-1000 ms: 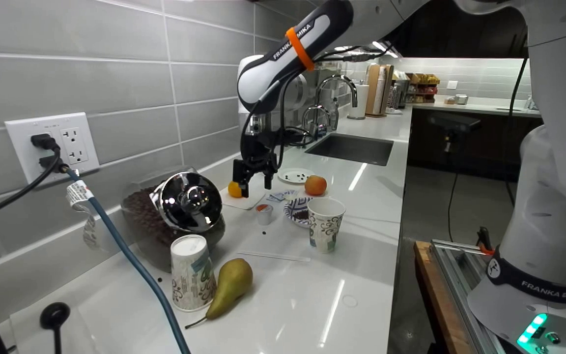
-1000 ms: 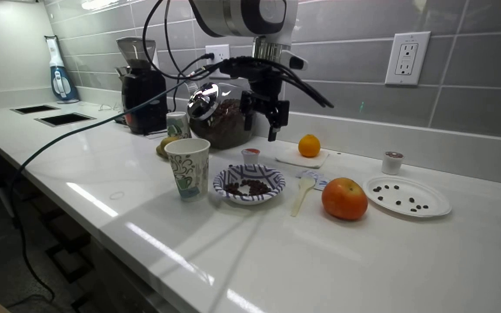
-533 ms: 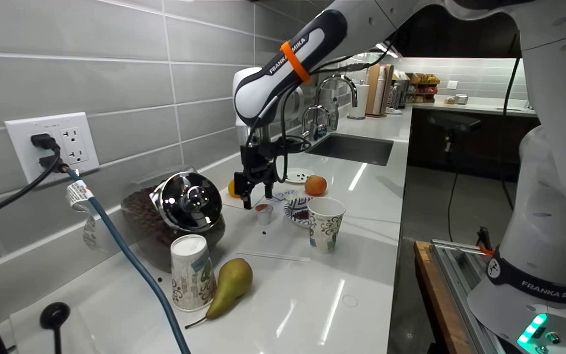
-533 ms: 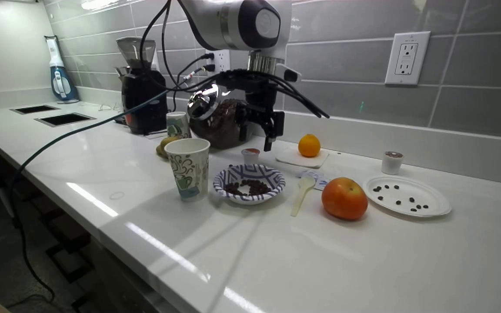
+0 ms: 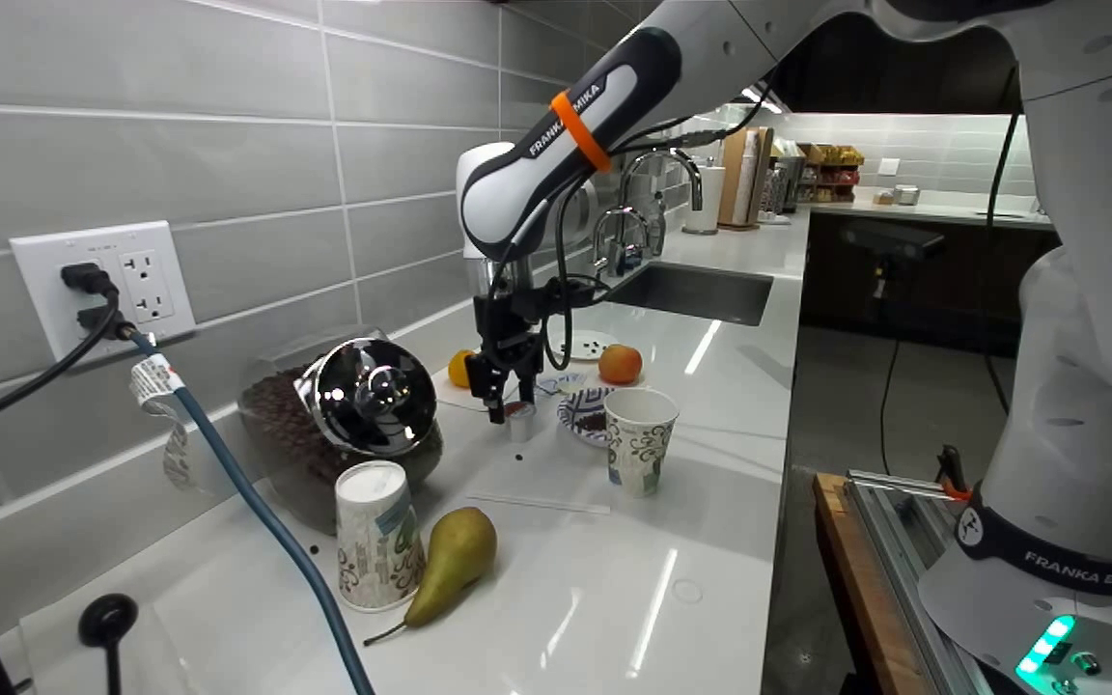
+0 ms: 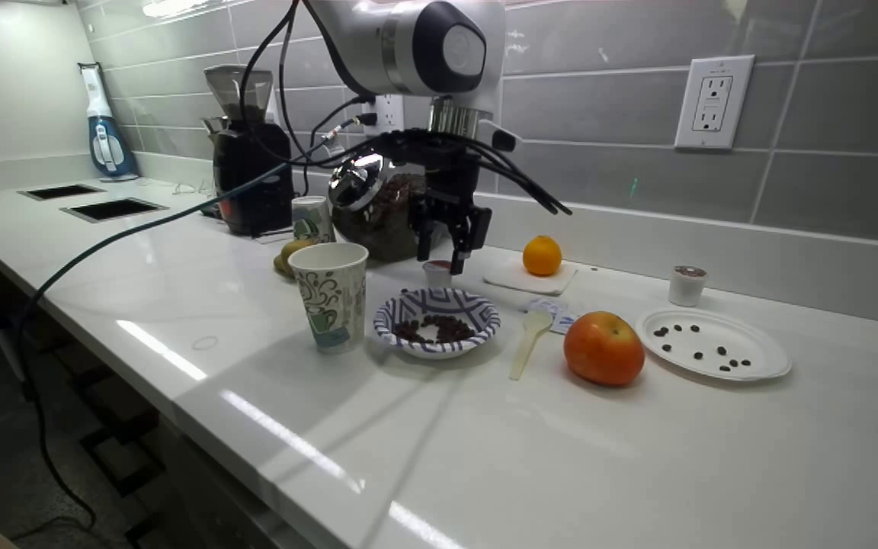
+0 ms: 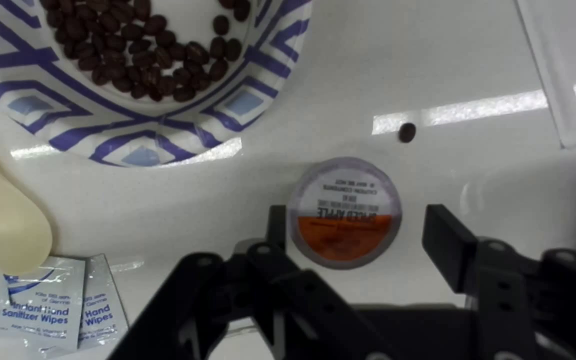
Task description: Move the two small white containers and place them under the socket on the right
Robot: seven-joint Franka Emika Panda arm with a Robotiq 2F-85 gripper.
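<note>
One small white container, with an orange and white lid, stands upright on the counter. In the wrist view my gripper is open with its fingers either side of this lid; the left finger is right at the rim, perhaps touching, while a gap shows at the right one. Both exterior views have the gripper low over this container, partly covering it. The other small white container, with a brown top, stands near the wall, below the right socket.
Close by are a patterned bowl of beans, a paper cup and a bean-filled glass jar. Towards the right socket lie an orange, a spoon, a red fruit and a plate with beans.
My gripper has come down to the orange-lidded container, and its fingers have drawn somewhat closer together. Both containers and the things around them stand where they were.
</note>
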